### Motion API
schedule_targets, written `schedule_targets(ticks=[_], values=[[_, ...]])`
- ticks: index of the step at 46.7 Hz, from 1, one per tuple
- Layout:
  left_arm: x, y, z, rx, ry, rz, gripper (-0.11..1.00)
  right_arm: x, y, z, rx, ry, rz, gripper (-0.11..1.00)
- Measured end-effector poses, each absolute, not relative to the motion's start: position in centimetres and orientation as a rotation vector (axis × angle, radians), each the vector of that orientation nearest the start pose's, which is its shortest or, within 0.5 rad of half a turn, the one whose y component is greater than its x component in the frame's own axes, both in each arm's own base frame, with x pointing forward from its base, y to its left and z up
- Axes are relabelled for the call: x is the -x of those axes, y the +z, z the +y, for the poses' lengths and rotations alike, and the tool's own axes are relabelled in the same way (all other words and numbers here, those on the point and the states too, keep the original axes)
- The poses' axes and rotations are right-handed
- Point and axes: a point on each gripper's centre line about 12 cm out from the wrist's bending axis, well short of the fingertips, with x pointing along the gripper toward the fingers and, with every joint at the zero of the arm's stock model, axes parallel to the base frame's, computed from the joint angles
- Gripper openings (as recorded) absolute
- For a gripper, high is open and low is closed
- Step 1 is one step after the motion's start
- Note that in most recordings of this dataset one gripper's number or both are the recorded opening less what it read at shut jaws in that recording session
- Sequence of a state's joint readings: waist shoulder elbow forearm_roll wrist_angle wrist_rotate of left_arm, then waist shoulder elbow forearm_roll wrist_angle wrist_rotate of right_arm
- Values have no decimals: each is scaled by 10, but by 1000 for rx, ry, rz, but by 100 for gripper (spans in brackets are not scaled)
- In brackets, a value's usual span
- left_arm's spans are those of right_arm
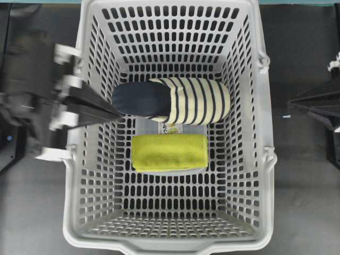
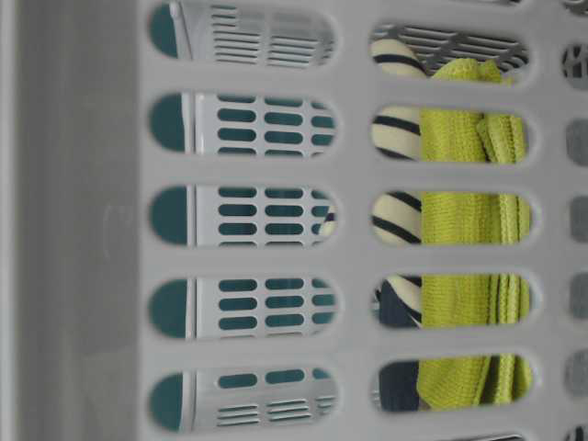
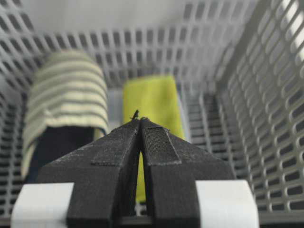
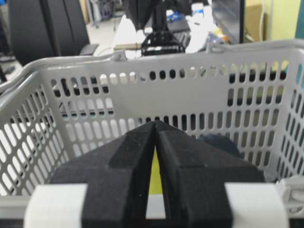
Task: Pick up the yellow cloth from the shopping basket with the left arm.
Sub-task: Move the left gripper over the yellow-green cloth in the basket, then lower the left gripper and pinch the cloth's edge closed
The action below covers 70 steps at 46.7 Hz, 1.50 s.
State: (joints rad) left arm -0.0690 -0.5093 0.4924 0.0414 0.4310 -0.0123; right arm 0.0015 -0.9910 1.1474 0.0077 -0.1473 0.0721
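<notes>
- lying flat on the floor of the shopping basket (image 1: 85,159), the yellow cloth (image 1: 169,152) sits near the middle, folded into a thick rectangular pad with its long side running across the overhead view.
- just beyond it, toward the top of that view, a cream-and-navy striped slipper (image 1: 172,101) lies parallel to it, navy opening pointing left; the two are close, whether touching cannot be told.
- under the cloth and slipper a pale printed card or sheet (image 1: 151,126) shows between them.
- the left claw (image 1: 118,112) reaches in over the basket's left wall, its two black fingers pressed together to a point with nothing between them.
- the tip sits beside the slipper's navy end, up and to the left of the cloth and apart from it.
- in the left wrist view the closed tip (image 3: 140,119) points at the cloth (image 3: 152,102), which lies ahead and below, slipper (image 3: 64,97) to its left.
- the right claw (image 4: 156,124) hangs outside the basket wall (image 4: 199,90), fingers drawn together and gripping nothing, a sliver of yellow visible through the narrow slit between them.
- the basket stands on a dark counter (image 1: 303,175).
</notes>
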Motion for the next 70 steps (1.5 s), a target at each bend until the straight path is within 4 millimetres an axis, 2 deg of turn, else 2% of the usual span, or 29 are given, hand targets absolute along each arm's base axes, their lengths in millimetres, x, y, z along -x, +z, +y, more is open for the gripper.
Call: schedule_targets(ticks=[5, 10, 13, 15, 26, 28, 30, 36, 47, 53, 57, 61, 68, 70], values=[[-339, 364, -23, -47, -58, 532, 0, -196, 292, 0, -92, 0, 18, 31], [-362, 356, -27, -56, -62, 639, 1, -196, 292, 0, -97, -1, 23, 62], [-374, 352, -27, -61, -61, 696, 4, -196, 292, 0, -97, -1, 23, 74], [-382, 347, -28, -61, -58, 739, 12, -196, 292, 0, -97, -1, 23, 76], [-419, 308, -33, -66, -58, 921, 78, -196, 292, -1, -95, -7, 23, 74], [-425, 298, -35, -68, -60, 952, 86, -196, 292, -1, -95, -7, 23, 74], [-431, 288, -36, -70, -61, 982, 90, -196, 292, -1, -95, -7, 20, 74], [-443, 259, -38, -77, -62, 1054, 86, -196, 293, -1, -97, -6, 17, 74], [-453, 215, -42, -84, -67, 1149, 85, -194, 295, -1, -95, -6, 4, 74], [-453, 206, -43, -88, -68, 1170, 83, -194, 295, -1, -95, -6, 3, 74], [-452, 205, -43, -88, -68, 1172, 78, -194, 295, -1, -97, -4, 0, 74], [-452, 205, -44, -93, -72, 1173, 62, -194, 295, 0, -95, -1, -2, 74], [-451, 206, -45, -105, -81, 1180, 21, -194, 296, 0, -95, -1, -11, 74], [-451, 208, -45, -107, -82, 1182, 12, -194, 296, 0, -97, -1, -12, 74]])
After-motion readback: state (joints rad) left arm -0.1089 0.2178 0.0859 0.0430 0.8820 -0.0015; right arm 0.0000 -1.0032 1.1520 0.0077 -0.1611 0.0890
